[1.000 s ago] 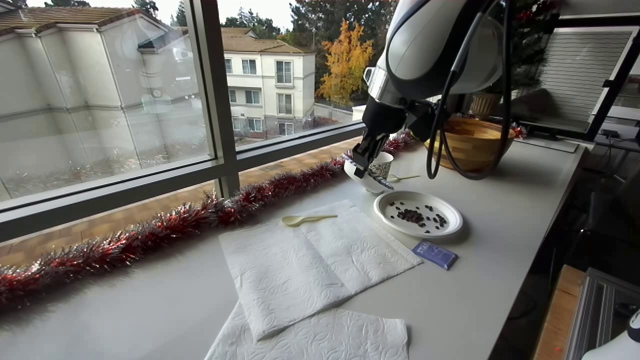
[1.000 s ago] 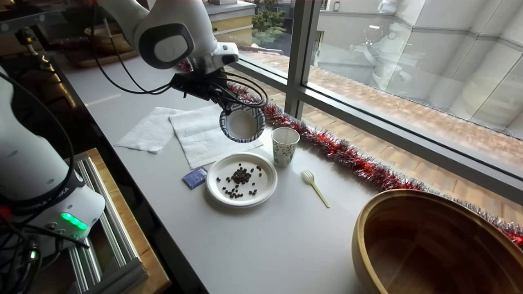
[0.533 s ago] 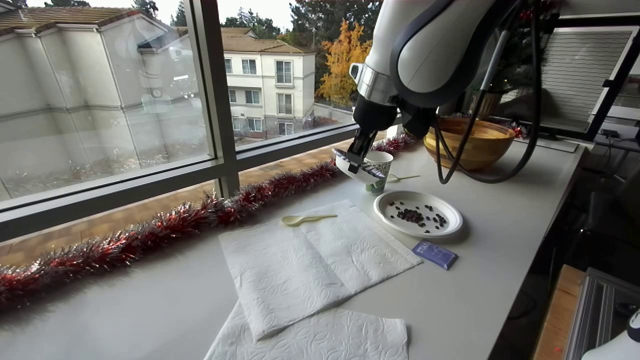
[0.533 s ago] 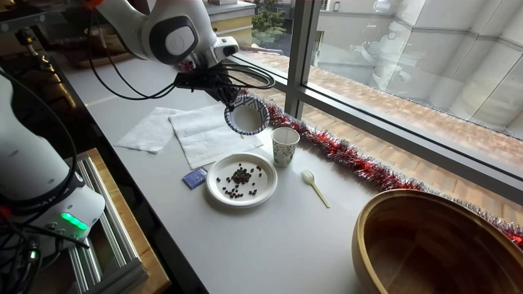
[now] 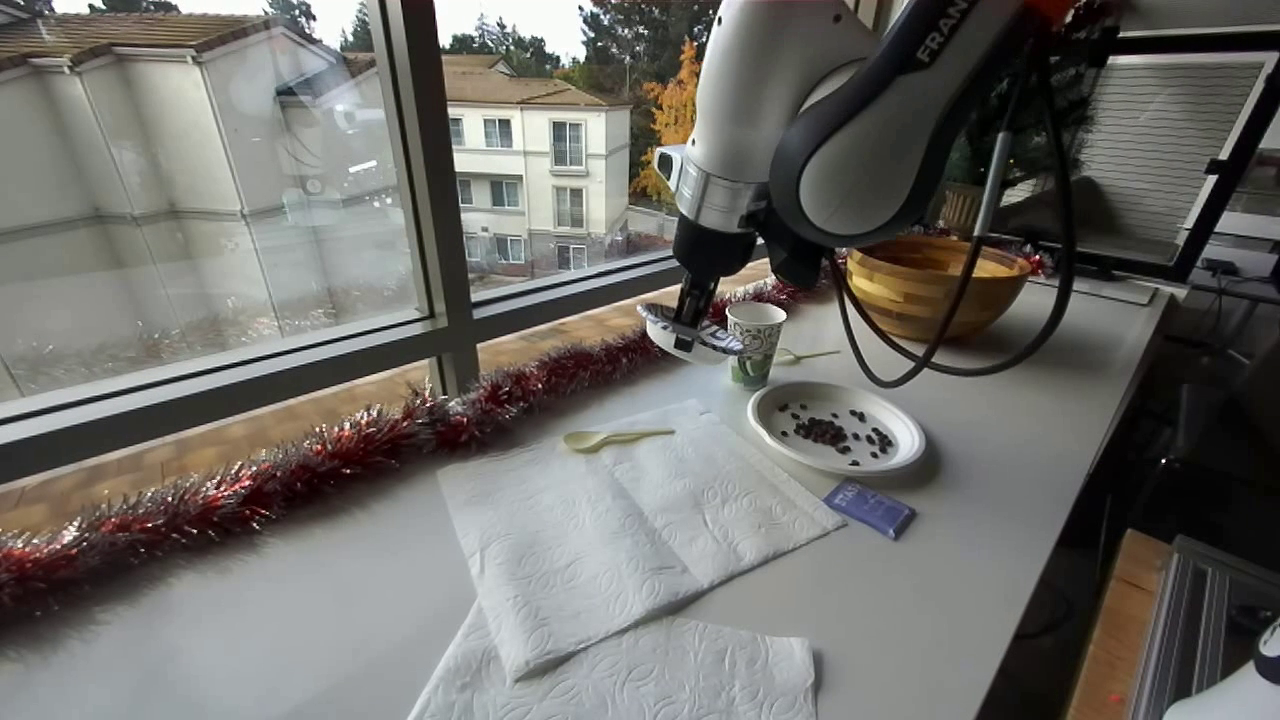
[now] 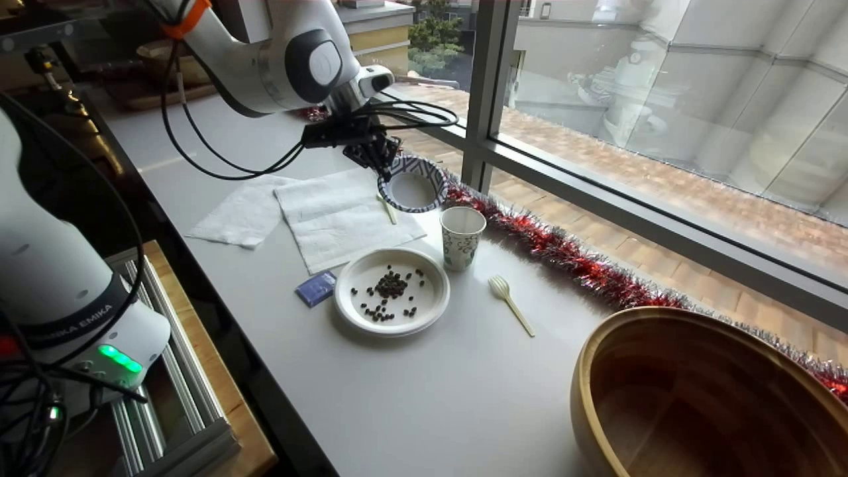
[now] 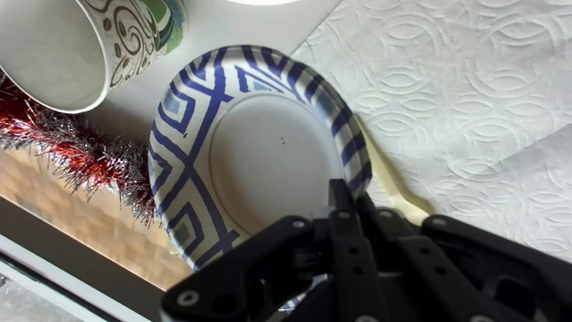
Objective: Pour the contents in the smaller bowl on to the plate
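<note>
Standing nearest in an exterior view, wooden bowl [image 6: 709, 397]; beyond it, fork [image 6: 500, 288]; plate [image 6: 429, 308], bearing the contents [image 6: 391, 285], dark pieces; packet [image 6: 317, 288] and cup [image 6: 462, 244], both just beside plate; then small bowl [image 6: 412, 191], raised and tilted, rim held by gripper [image 6: 387, 173], jaws closed on it; lastly two overlapping napkins [image 6: 331, 215]

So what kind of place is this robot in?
Maybe an office or lab, dressed up for a holiday: there's a robot arm, a long white table and sparkly red tinsel.

Plate [image 7: 263, 2] mostly outside wrist view
</note>
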### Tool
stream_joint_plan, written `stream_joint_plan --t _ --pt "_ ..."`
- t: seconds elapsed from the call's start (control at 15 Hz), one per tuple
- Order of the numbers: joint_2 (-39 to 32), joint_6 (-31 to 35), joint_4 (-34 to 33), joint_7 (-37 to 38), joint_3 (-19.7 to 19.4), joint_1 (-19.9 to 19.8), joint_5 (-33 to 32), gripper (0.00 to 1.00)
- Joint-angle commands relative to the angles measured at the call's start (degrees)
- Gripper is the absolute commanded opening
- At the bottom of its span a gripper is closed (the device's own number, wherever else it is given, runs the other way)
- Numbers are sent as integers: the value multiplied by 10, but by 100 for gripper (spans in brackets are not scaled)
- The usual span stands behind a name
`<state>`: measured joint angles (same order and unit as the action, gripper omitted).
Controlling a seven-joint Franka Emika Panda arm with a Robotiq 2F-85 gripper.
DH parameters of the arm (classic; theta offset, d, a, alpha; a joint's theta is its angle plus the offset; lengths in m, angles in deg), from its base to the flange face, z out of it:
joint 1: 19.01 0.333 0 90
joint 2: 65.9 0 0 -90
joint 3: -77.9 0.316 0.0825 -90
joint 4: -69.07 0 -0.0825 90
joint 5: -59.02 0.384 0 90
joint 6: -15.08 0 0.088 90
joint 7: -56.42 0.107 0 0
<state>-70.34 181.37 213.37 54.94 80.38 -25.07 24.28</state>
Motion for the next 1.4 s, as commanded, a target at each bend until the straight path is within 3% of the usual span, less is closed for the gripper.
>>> stream_joint_plan --t 0.0,0.53,1.33 --pt "-51 -27 -53 60 -8 18 -67 1" --pt "-142 -67 -125 91 -19 39 -87 1" --pt "-209 -70 -193 113 -70 81 -118 1"
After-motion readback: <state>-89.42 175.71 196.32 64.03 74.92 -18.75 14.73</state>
